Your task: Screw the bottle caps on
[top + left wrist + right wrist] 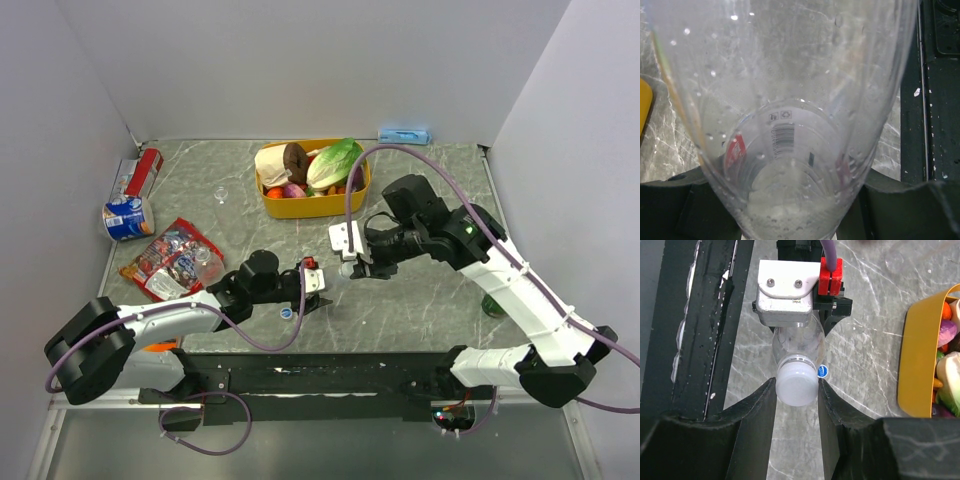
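My left gripper (pixel 312 284) is shut on the body of a clear bottle (pixel 790 125), which fills the left wrist view. The bottle is held roughly upright above the table, neck toward my right gripper (pixel 796 390). In the right wrist view the bottle (pixel 797 342) carries a whitish cap (pixel 796 385) on its neck. The right gripper's fingers (pixel 762 405) press on both sides of that cap. A blue cap (pixel 822 371) lies on the table below the bottle; it also shows in the top view (pixel 287 313).
A yellow tub (pixel 300 208) of toy food stands at the back centre. A snack bag (pixel 165 258) with another clear bottle (pixel 207 264), and cans (pixel 128 216), lie at the left. A dark green bottle (pixel 492 305) stands at the right. A black rail (pixel 705 325) runs along the table's near edge.
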`<state>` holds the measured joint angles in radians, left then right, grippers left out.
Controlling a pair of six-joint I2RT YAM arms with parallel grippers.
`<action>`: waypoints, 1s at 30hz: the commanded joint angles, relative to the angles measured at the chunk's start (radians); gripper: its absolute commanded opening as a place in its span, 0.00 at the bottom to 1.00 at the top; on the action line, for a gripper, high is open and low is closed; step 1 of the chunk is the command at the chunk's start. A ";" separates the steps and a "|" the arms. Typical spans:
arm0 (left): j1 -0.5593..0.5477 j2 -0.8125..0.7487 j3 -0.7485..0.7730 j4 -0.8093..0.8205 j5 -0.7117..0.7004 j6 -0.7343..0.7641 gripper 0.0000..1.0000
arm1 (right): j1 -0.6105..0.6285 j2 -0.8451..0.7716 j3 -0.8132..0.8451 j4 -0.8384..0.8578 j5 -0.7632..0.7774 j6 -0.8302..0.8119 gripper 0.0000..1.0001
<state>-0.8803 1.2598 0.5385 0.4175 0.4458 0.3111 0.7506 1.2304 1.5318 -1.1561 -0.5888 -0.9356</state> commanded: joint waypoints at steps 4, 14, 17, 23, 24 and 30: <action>0.001 -0.023 0.047 0.178 0.007 -0.066 0.01 | 0.052 0.032 -0.016 -0.093 0.027 0.040 0.45; 0.000 -0.013 0.052 0.161 0.001 -0.058 0.01 | 0.081 0.066 0.042 -0.117 0.093 0.052 0.46; 0.000 -0.008 0.051 0.165 -0.001 -0.073 0.01 | 0.081 0.067 0.041 -0.102 0.115 0.081 0.47; 0.000 -0.005 0.044 0.158 -0.041 -0.070 0.01 | 0.081 0.092 0.070 -0.086 0.141 0.227 0.40; 0.000 -0.005 0.044 0.158 -0.045 -0.070 0.01 | 0.081 0.096 0.073 -0.086 0.136 0.250 0.40; -0.003 -0.003 0.040 0.165 -0.085 -0.081 0.01 | 0.081 0.092 0.047 -0.056 0.129 0.389 0.45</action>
<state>-0.8833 1.2697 0.5385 0.4221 0.4126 0.2714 0.8158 1.3151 1.5833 -1.1790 -0.4210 -0.6907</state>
